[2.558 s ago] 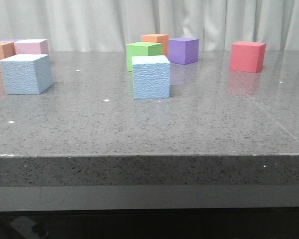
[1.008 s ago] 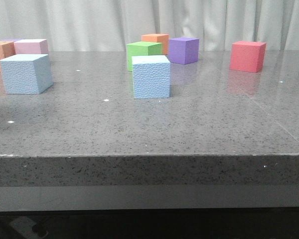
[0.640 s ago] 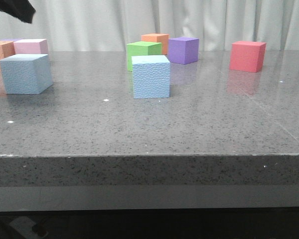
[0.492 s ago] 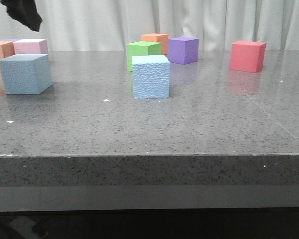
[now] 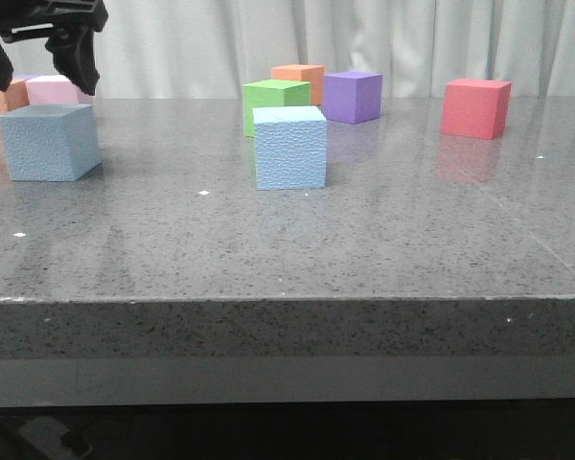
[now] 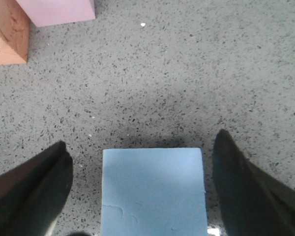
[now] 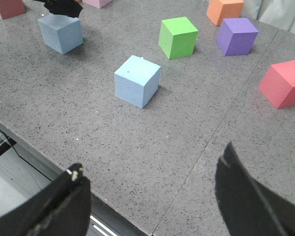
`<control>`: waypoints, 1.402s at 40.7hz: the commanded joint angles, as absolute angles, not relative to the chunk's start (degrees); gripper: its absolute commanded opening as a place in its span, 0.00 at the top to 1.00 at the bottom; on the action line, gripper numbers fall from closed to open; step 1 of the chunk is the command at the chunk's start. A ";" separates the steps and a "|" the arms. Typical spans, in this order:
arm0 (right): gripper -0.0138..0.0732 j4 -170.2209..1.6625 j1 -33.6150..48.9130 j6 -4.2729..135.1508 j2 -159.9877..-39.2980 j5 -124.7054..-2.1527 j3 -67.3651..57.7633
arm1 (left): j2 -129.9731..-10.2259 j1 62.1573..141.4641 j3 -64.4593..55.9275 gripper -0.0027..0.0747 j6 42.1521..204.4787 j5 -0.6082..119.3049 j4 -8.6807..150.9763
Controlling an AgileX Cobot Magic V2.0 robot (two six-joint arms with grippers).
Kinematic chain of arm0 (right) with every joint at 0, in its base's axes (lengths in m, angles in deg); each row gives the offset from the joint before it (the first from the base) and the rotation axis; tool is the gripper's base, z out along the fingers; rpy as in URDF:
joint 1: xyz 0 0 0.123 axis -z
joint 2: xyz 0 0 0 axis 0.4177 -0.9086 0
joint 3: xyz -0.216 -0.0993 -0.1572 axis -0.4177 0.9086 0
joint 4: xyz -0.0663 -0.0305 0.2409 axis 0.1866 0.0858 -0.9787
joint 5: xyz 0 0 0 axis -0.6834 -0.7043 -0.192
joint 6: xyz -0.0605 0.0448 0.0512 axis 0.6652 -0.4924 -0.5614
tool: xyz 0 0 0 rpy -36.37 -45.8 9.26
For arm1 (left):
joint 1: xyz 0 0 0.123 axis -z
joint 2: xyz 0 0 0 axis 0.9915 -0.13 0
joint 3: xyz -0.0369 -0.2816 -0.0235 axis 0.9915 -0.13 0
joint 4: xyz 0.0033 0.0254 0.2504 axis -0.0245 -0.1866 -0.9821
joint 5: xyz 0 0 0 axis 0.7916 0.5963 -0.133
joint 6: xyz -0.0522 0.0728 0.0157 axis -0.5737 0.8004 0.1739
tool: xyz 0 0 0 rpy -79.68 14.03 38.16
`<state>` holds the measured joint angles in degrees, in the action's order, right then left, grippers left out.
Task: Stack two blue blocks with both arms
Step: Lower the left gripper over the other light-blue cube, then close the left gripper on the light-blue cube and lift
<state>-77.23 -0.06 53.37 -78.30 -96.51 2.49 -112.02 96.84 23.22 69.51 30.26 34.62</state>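
My fingers point(image 6: 34, 191) are black. The desk point(image 5: 364, 249) is dark grey stone, speckled with black and white flecks. The two blue blocks are pale sky-blue with a pebbled surface: one at my left point(image 5: 48, 142), one in the middle point(image 5: 290, 149). The other cubes are plain: a green cube point(image 5: 275, 101), an orange cube point(image 5: 299, 80), a purple cube point(image 5: 353, 97), a red cube point(image 5: 476, 108), a pink cube point(image 6: 59, 10) and a terracotta-orange cube point(image 6: 7, 32). The curtain point(image 5: 364, 38) behind is whitish grey.

Low front view, two overhead wrist-views
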 commanded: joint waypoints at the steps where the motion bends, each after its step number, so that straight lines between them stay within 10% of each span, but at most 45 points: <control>1: 0.22 -76.97 0.23 53.90 -78.28 -92.83 1.24 | -110.46 96.70 25.24 0.22 68.69 31.88 33.93; 40: 0.22 -76.97 0.23 53.90 -78.28 -92.83 1.24 | -114.98 96.46 25.24 0.24 68.60 31.09 37.15; 57: 0.22 -76.97 0.23 53.90 -78.28 -92.83 1.24 | -114.98 96.46 26.73 0.53 69.30 25.68 37.15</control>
<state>-77.15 -0.06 53.37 -78.30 -96.60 2.49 -117.94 96.23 23.99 69.09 27.31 37.23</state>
